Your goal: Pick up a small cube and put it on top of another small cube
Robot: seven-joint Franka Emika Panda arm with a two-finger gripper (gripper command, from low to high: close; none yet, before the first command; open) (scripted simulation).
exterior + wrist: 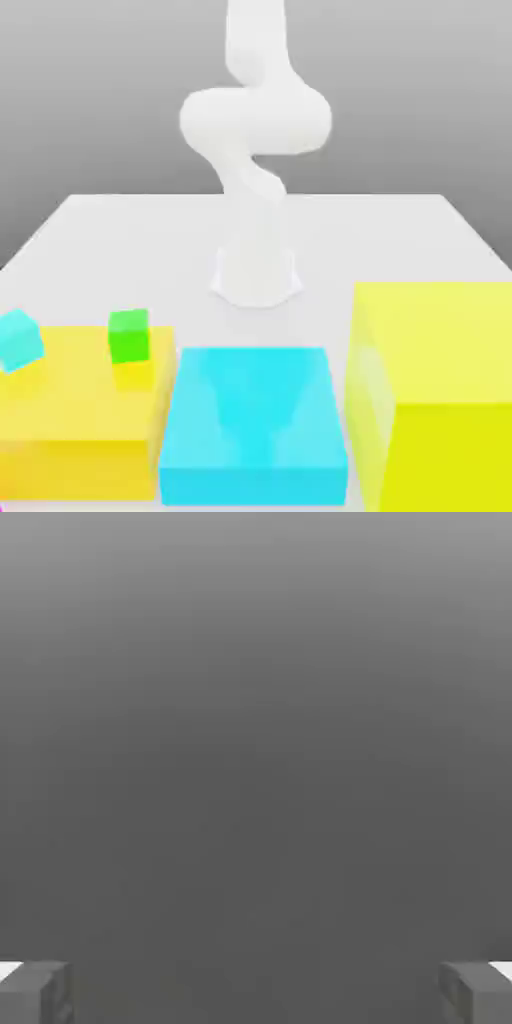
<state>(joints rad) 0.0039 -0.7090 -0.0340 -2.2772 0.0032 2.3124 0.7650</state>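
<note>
The small cubes are in view in the exterior view. My gripper (256, 994) is open, and its two grey fingertips (36, 992) stand far apart with nothing between them, facing plain grey background. In the exterior view the white arm (256, 130) rises from its base (256, 275) at the middle of the table and bends upward past the picture's upper edge.
A low yellow block (70, 420) at the exterior view's left carries a small green cube (129, 335) and a small cyan cube (20, 340). A cyan block (255, 425) sits in front of the base. A tall yellow block (435, 390) stands at the right.
</note>
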